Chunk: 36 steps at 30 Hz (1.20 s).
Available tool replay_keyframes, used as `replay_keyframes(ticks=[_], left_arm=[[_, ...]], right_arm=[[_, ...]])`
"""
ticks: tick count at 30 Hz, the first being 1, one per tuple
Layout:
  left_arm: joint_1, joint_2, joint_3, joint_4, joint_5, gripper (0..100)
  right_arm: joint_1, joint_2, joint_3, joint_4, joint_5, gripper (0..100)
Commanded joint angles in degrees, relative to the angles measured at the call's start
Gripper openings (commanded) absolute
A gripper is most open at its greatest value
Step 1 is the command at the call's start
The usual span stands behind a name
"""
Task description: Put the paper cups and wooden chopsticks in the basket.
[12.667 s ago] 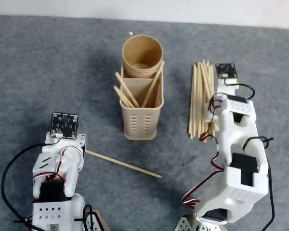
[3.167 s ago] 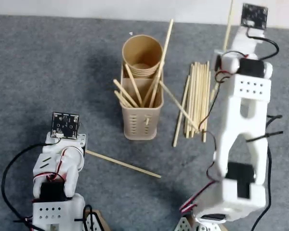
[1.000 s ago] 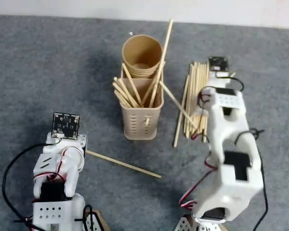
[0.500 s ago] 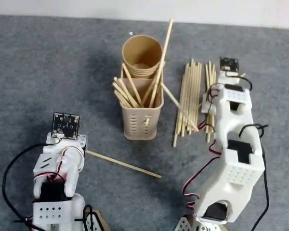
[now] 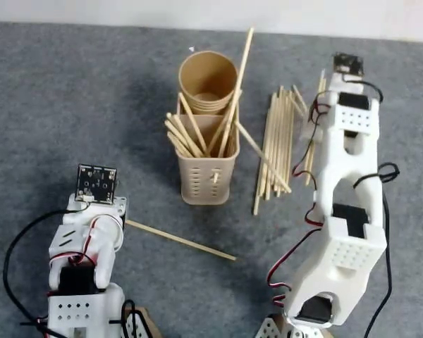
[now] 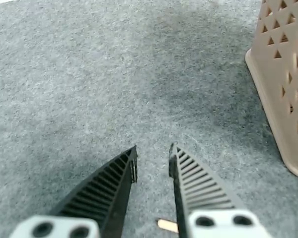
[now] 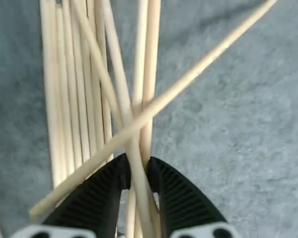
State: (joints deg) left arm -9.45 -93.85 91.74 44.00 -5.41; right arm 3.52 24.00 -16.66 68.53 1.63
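Observation:
The beige basket (image 5: 206, 172) stands mid-table with stacked paper cups (image 5: 208, 79) in its far compartment and several wooden chopsticks (image 5: 197, 134) in the near one; one stands tall (image 5: 242, 67). A loose pile of chopsticks (image 5: 277, 144) lies to the basket's right. My right arm (image 5: 347, 127) hangs over the pile's right side, and its gripper (image 7: 137, 171) is shut on a few sticks (image 7: 139, 114) from it. A single chopstick (image 5: 180, 240) lies by my left arm (image 5: 88, 225). My left gripper (image 6: 153, 150) is open just above the carpet, the basket's wall (image 6: 285, 94) to one side.
Grey carpet covers the table. One chopstick (image 5: 263, 158) leans from the basket's rim down onto the pile. The end of the lone chopstick (image 6: 167, 225) shows between the left fingers' bases. A pale strip runs along the far edge (image 5: 211, 13).
The right arm rose a little and shifted toward the far side, its gripper closing on a few sticks. The left arm has kept still.

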Motion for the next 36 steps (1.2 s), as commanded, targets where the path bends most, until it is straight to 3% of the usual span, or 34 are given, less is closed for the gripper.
replay_keyframes(ticks=[1,11,20,27,31,36], left_arm=[[0.5,-0.5,-0.4,-1.1,-0.4,14],[0.5,-0.5,-0.4,-1.1,-0.4,14],[0.5,-0.5,-0.1,-1.4,-0.4,14],[0.5,-0.2,0.0,-2.6,-0.4,14],[0.5,-0.5,0.6,-2.7,-0.4,14],[0.5,-0.5,0.6,-2.7,-0.4,14]], right_arm=[[-0.6,-6.2,-3.7,0.8,-1.2,0.5],[-5.4,-40.6,11.6,-4.6,-1.2,0.5],[-14.5,-58.9,34.7,-29.2,-6.5,0.5],[-26.9,-70.3,45.5,-47.5,-8.4,0.5],[-32.2,-73.5,53.3,-58.9,-8.1,0.5],[-37.0,-72.7,61.4,-64.9,-8.4,0.5]])
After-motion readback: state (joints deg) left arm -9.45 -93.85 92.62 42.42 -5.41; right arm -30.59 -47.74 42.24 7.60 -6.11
